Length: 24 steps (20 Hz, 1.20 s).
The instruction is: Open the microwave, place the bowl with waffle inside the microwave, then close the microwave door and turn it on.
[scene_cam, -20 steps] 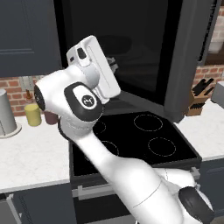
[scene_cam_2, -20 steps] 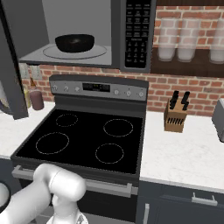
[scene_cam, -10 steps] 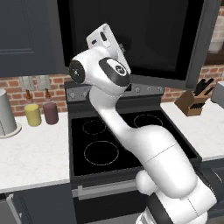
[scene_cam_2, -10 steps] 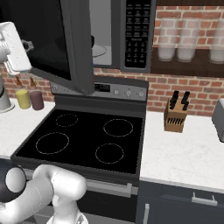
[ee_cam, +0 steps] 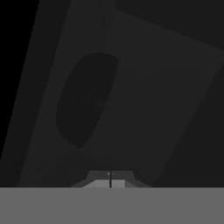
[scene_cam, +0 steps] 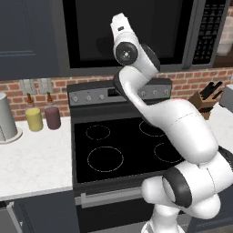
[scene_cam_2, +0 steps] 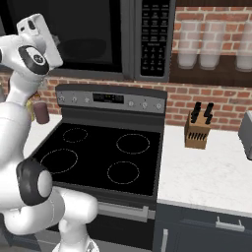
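The microwave (scene_cam: 136, 36) hangs above the stove, and its door (scene_cam_2: 83, 34) stands flush with the frame. My white hand (scene_cam: 120, 25) presses up against the black glass window near the door's middle. My gripper (ee_cam: 110, 178) is shut with nothing between its fingertips, which sit right at the glass. A dim dark oval (ee_cam: 87, 98) shows through the window; it looks like the bowl inside, and the waffle cannot be made out. The keypad strip (scene_cam_2: 155, 39) runs down the microwave's right side, apart from my hand.
The black four-burner stove (scene_cam: 123, 145) lies below. A yellow jar (scene_cam: 33, 119) and a purple jar (scene_cam: 53, 117) stand on the left counter beside a grey canister (scene_cam: 5, 118). A knife block (scene_cam_2: 198, 129) stands right of the stove. Pale jars (scene_cam_2: 209, 47) fill a shelf.
The microwave door has swung from wide open to flush with the frame. My hand travelled right along with it and now rests against the glass. The bowl went from plain sight to behind the window.
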{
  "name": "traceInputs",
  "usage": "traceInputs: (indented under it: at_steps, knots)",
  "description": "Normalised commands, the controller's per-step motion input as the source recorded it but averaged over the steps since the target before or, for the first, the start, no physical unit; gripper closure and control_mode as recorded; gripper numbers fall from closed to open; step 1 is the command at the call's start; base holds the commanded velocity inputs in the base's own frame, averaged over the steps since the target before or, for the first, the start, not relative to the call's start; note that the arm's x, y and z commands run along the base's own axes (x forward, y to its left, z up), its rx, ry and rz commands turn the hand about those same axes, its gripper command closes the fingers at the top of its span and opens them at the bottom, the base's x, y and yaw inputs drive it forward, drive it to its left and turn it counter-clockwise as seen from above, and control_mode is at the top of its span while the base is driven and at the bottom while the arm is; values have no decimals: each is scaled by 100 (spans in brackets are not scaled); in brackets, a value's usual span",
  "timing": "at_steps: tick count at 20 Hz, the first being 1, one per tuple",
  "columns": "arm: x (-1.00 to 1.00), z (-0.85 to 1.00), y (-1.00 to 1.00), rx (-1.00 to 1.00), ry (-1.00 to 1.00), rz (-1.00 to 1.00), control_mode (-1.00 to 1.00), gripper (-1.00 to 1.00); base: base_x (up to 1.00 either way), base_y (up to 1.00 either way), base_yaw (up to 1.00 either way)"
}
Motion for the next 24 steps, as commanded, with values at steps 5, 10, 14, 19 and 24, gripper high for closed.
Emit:
traceInputs:
  at_steps: [5, 10, 14, 19, 24]
  knots:
    - [100, 0, -19, 14, 4, 35, -100, 100, 0, 0, 0]
    - [100, -2, -4, 14, 12, 20, -100, 100, 0, 0, 0]
    - [100, 0, -1, 10, 27, 10, -100, 100, 0, 0, 0]
    - [34, 0, -8, 2, 17, 0, -100, 100, 0, 0, 0]
    - [-61, 0, -37, 0, 7, 0, -100, 100, 0, 0, 0]
